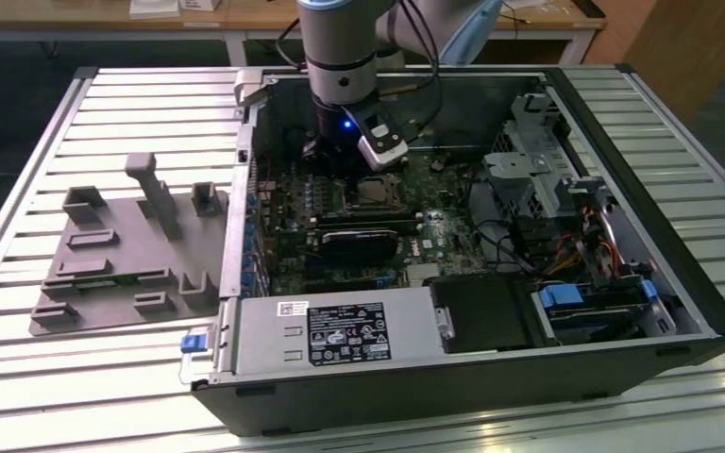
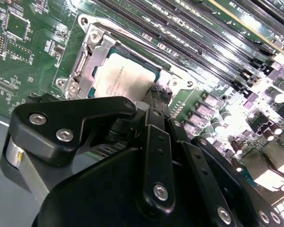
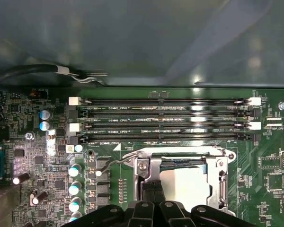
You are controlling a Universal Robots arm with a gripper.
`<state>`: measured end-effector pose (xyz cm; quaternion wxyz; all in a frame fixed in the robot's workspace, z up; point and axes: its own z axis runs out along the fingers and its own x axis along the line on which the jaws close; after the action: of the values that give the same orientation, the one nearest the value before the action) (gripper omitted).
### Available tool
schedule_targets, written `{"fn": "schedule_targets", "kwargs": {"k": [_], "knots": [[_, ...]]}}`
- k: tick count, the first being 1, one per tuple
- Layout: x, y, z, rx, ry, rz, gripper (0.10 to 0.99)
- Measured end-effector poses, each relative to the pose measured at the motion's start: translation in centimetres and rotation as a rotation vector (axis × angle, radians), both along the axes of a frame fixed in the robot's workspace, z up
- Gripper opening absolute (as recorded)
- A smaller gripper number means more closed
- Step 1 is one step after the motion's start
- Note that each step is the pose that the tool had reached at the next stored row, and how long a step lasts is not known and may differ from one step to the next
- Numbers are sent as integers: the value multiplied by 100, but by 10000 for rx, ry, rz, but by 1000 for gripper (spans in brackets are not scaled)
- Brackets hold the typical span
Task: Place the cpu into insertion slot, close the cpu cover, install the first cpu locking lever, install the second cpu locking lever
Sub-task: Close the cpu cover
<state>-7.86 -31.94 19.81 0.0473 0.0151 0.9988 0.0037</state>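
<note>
The cpu (image 2: 124,77), a square chip with a dull silver top, lies seated in the insertion slot (image 3: 144,177) on the green board. Over it the cpu cover (image 2: 87,56), a silvery frame, lies flat, and the chip shows through its cut-out. In the first wrist view the same cpu (image 3: 185,185) and cpu cover (image 3: 221,176) appear. My gripper (image 2: 158,97) is shut, its black fingertips (image 3: 149,195) pressed together at one edge of the cover. A thin metal locking lever (image 3: 114,163) sticks out from the socket's corner. In the exterior view my gripper (image 1: 337,160) reaches down inside the case beside the insertion slot (image 1: 372,193).
Long memory slots (image 3: 161,118) run close beside the socket. Small capacitors (image 3: 75,189) stand nearby. A black card (image 1: 362,241) lies below the socket, a power supply (image 1: 331,340) at the case front, drive cages (image 1: 551,179) at the exterior view's right. A grey fixture (image 1: 124,255) sits outside.
</note>
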Motion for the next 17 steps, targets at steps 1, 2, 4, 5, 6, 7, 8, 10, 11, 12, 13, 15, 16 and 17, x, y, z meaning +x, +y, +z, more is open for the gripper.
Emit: {"fn": "schedule_targets", "kwargs": {"k": [1, 2, 4, 5, 6, 7, 8, 10, 11, 12, 13, 15, 16, 17], "knots": [[9, 0, -1, 2, -5, 0, 102], [14, 0, -1, 4, -4, 1, 102], [15, 0, -1, 3, -4, 0, 102], [16, 0, -1, 2, -4, -1, 102], [16, 0, 0, 1, -3, 0, 102], [17, 1, 3, 3, -5, 1, 102], [18, 2, 7, 9, -10, 1, 102], [18, 1, 26, 7, -8, 2, 102], [17, 0, 39, 2, -4, 1, 102], [17, 1, 49, 4, -5, 1, 102], [17, 0, 60, 3, -4, 1, 102], [16, 0, 82, 2, -4, 1, 102], [16, 0, 90, 3, -4, 1, 102], [17, 1, 92, 4, -5, 1, 102]]}}
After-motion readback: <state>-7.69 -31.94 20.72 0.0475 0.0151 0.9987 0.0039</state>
